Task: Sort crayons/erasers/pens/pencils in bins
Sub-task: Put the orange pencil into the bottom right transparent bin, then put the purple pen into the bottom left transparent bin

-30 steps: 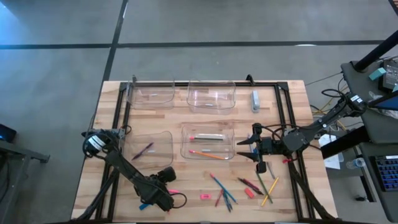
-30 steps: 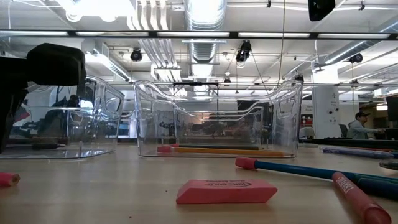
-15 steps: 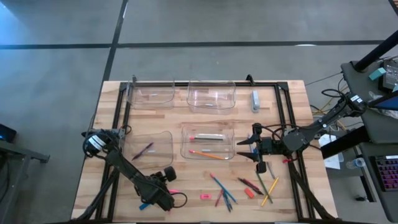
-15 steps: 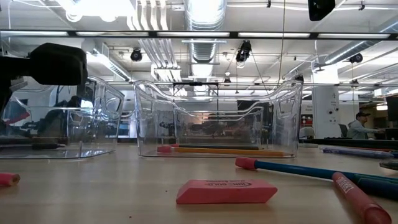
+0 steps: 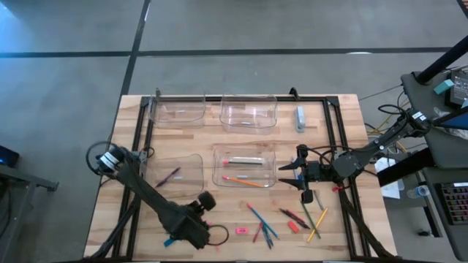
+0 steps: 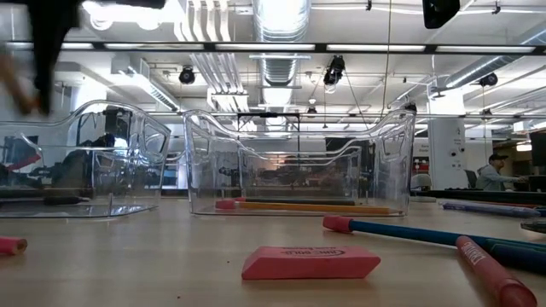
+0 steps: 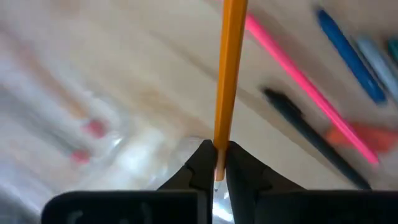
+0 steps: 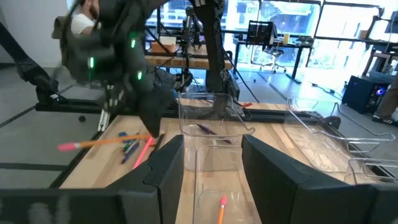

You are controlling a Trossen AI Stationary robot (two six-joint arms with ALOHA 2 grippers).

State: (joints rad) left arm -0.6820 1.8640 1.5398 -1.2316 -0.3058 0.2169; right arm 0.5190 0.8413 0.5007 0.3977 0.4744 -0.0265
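My left gripper (image 7: pixel 216 165) is shut on an orange pencil (image 7: pixel 227 74) with a pink eraser end (image 8: pixel 67 147). It hangs above the table near its front edge (image 5: pixel 205 239). My right gripper (image 5: pixel 292 177) waits open and level just right of the near middle bin (image 5: pixel 245 166); that bin holds an orange pencil and other sticks. Beyond its fingers (image 8: pixel 165 168) stands that bin's clear wall. The near left bin (image 5: pixel 174 174) holds a dark purple pen. Two more bins (image 5: pixel 178 111) (image 5: pixel 248 113) stand along the far edge. Loose pens, pencils and crayons (image 5: pixel 263 223) lie at the near right. My left gripper pinches the orange pencil between its two fingertips close to one end (image 7: pixel 219 146); a short stub shows behind them. The fingers come from above, slanting down, and lie across the pencil. The pencil is lifted clear of the table, roughly level, its pink eraser end (image 8: pixel 67 147) free.
A pink eraser (image 5: pixel 241 231) and a blue crayon (image 5: pixel 170 239) lie near the front edge beside my left gripper. More sticks (image 5: pixel 314 223) and a red eraser (image 5: pixel 294 226) lie at the near right. A pale blue-grey oblong (image 5: pixel 300 118) lies at the far right.
My left gripper has risen from just above the table and its wrist has rolled; in the low view it has gone up to the top left of the picture. The pink end that lay on the table beside it is still there.
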